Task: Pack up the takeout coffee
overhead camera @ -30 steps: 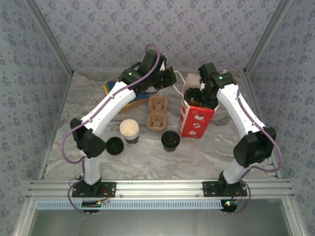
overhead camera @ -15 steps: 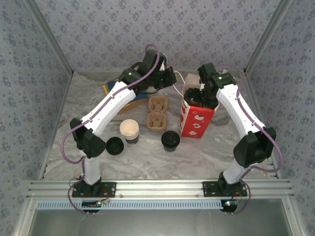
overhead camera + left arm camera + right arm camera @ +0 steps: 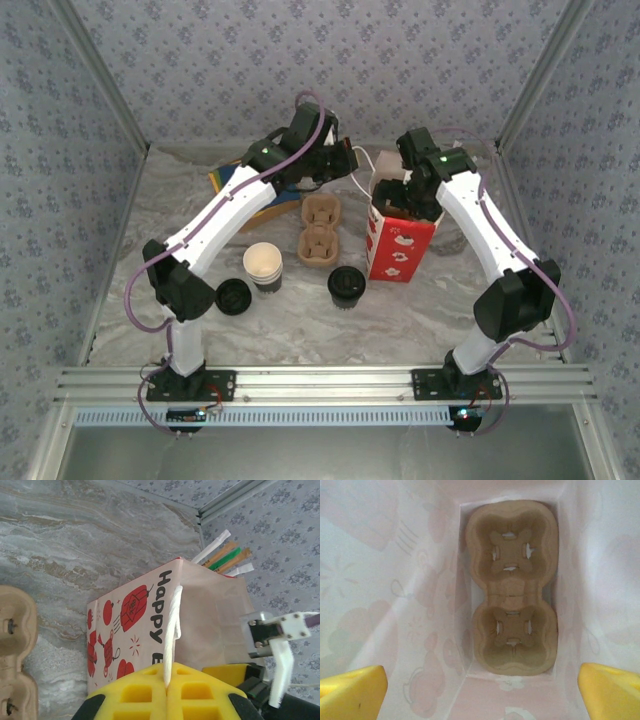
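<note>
The takeout coffee [image 3: 346, 285], a small cup under a black lid, stands on the table in front of the red-and-white paper bag [image 3: 400, 245]. My left gripper [image 3: 167, 685] is shut on the bag's white twisted handle [image 3: 173, 625] and holds it up at the bag's back left. My right gripper [image 3: 482, 695] hovers open over the bag's mouth, its yellow fingertips [image 3: 352, 690] spread wide. A brown two-cup carrier [image 3: 512, 585] lies flat on the bag's floor, both wells bare.
A second brown carrier [image 3: 320, 232] lies left of the bag. A lidless cup [image 3: 263, 265] and a loose black lid [image 3: 233, 296] sit at front left. A blue-and-yellow tray [image 3: 250, 200] is under the left arm. Wrapped straws [image 3: 225, 555] lean behind the bag.
My right gripper is still open above the bag. The left gripper keeps its hold on the handle; cups and lid have not moved.
</note>
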Controlling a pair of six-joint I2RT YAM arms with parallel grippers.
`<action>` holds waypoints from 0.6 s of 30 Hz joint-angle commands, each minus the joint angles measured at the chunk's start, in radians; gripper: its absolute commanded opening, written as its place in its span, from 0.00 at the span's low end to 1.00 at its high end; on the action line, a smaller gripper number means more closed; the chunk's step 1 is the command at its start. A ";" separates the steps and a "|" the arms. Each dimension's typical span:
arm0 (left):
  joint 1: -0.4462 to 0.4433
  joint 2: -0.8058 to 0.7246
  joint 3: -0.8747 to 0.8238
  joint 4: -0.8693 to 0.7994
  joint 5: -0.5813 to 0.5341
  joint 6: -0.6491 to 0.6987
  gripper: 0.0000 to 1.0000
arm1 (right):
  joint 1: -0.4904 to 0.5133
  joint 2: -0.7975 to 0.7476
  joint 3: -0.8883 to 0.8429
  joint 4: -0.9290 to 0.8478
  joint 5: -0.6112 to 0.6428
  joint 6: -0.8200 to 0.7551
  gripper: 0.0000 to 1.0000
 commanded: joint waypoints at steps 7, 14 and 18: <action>0.034 -0.050 -0.078 0.027 0.001 0.010 0.00 | 0.036 -0.018 0.053 -0.067 0.086 -0.025 1.00; 0.029 -0.048 -0.092 0.048 0.015 0.004 0.00 | 0.060 0.017 0.059 -0.056 0.096 -0.034 1.00; 0.030 -0.053 -0.093 0.037 0.009 0.008 0.00 | 0.050 0.032 0.092 -0.108 0.120 -0.058 1.00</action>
